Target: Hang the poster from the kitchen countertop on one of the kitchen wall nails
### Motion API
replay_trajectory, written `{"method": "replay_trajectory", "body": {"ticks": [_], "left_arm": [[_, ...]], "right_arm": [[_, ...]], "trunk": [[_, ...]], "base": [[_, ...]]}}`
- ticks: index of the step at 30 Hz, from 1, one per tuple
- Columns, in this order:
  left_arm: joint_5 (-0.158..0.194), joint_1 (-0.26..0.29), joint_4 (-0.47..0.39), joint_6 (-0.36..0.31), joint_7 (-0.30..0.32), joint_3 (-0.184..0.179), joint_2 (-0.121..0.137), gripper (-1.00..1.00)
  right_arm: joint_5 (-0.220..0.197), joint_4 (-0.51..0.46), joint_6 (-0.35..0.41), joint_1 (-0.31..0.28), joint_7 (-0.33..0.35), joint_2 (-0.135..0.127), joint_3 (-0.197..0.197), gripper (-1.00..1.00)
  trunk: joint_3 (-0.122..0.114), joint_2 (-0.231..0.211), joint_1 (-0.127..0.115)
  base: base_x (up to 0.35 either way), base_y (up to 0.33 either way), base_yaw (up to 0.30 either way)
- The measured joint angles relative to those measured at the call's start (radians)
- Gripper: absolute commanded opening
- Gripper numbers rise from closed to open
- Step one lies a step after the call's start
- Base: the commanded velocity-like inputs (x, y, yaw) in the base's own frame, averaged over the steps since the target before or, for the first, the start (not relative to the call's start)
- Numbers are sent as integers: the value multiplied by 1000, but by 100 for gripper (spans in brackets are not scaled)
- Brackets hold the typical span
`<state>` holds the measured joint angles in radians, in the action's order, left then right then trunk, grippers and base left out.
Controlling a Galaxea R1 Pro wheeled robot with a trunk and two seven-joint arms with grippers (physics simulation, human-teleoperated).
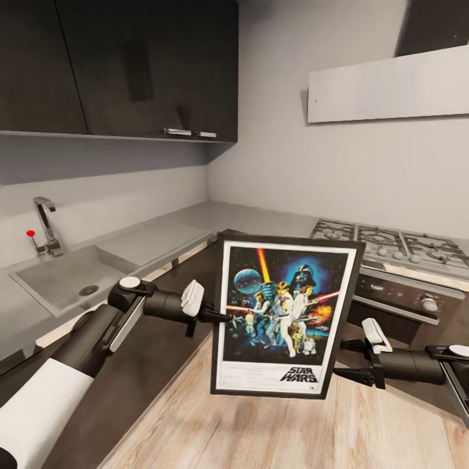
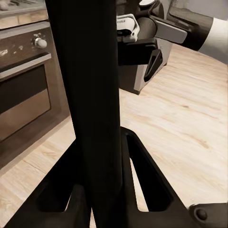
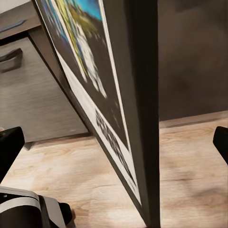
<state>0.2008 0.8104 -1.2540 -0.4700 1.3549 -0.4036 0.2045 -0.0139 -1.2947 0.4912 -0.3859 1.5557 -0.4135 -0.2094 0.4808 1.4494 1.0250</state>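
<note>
Poster (image 1: 284, 316), framed Star Wars print w/ white border, is floating upright at centre of head view, lifted clear of the kitchen countertop (image 1: 215, 218) and tilting slightly, held over the wood floor (image 1: 260, 423). Left gripper (image 1: 218, 317) is reaching in from lower left and pinching the poster's left frame edge; in left wrist view the dark frame edge is running up between its fingers (image 2: 142, 180), which are closing tight on it. Right gripper (image 1: 344, 359) is coming in from lower right, near the poster's lower right edge; in right wrist view the frame is passing between its widely parted fingertips (image 3: 9, 145), so it looks open and not gripping, tho contact can't be confirmed. Countertop is stretching across the upper middle, w/ sink (image 1: 62, 280) and tap (image 1: 45, 225) at left, gas hob (image 1: 391, 244) at upper right, oven (image 1: 397, 303) below it. Pale wall (image 1: 293, 130) is rising behind; a tiny dark speck near the grey panel (image 1: 391, 88) at upper right may be a nail, too small to confirm. Judging by this, the carry-to-wall step is underway: best to keep the poster vertical, steady it w/ the right gripper before moving, avoid twisting the single pinch, and raise it slowly toward the wall.
</note>
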Motion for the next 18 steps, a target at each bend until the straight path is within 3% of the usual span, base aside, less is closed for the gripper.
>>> {"method": "replay_trajectory", "body": {"ticks": [18], "left_arm": [[1, 0, -11, -2, 0, 23, 0, -100]], "right_arm": [[0, 0, 0, 0, 0, 4, 13, 100]], "trunk": [[0, 0, 0]], "base": [[0, 0, 0]]}}
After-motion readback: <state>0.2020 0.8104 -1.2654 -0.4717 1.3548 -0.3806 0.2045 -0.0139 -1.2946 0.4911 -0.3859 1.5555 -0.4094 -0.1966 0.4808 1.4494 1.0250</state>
